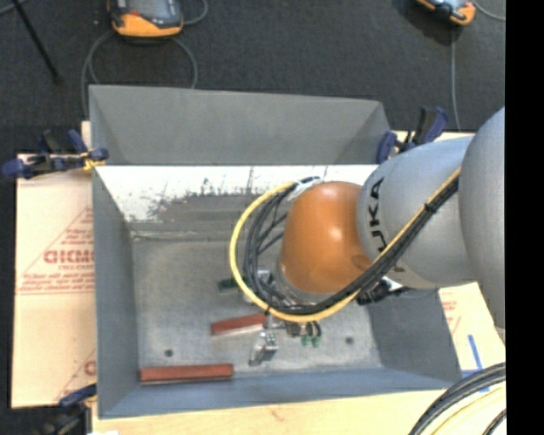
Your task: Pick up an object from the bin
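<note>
Hovering Low Beside a Short Red-Brown Bar

The claw hung close over the bin's floor, in the front middle part. Whether it was released or clenched could not be told, and nothing was seen in its grasp. Just to its left lay a short red-brown bar, flat and slightly slanted, its right end reaching to the claw; whether the two touched was unclear. Just to the right of the claw sat a small green piece, half under the wrist. Another green piece lay farther back and to the left, near a yellow cable that looped round the wrist's orange cover.

The floor of the bin was grey, dull and speckled, with a dark speck towards the front left. The lighter back wall carried dark scuffs and scratches along its upper part. Outside the bin the ground was dark, and an orange and black device with a thin lead lay beyond the far wall.

The letters "KUKA" ran in black along the grey arm, partly crossed by the cable.

A long red-brown bar lay along the foot of the front wall, left of the claw and well apart from the short one. The left half of the floor was open; the arm covered much of the right half.
</note>
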Action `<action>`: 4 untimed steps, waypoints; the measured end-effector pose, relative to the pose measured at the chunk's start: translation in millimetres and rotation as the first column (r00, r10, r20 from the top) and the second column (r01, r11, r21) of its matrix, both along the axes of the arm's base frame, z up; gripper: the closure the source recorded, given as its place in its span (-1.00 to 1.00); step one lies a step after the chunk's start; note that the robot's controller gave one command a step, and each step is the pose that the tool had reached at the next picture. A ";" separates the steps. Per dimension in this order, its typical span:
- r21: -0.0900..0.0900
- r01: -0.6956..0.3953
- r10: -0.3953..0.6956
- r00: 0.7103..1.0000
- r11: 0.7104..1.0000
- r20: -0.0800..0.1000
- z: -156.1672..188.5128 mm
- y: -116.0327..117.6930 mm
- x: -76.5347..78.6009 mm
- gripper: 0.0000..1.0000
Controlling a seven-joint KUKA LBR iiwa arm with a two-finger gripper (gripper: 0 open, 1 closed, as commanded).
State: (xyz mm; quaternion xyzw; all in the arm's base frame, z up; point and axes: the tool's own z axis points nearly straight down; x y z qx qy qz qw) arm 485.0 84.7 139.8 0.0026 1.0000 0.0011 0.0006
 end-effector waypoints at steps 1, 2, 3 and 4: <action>0.000 0.000 0.000 1.000 1.000 0.000 0.0 0.0 0.0 -1.00; 0.003 0.146 -0.146 0.989 0.989 0.000 -59.9 -3.6 46.4 1.00; 0.003 0.147 -0.147 0.989 0.989 0.000 -59.9 -3.6 46.4 1.00; 0.000 0.143 -0.143 0.990 0.990 0.004 73.4 12.3 47.1 1.00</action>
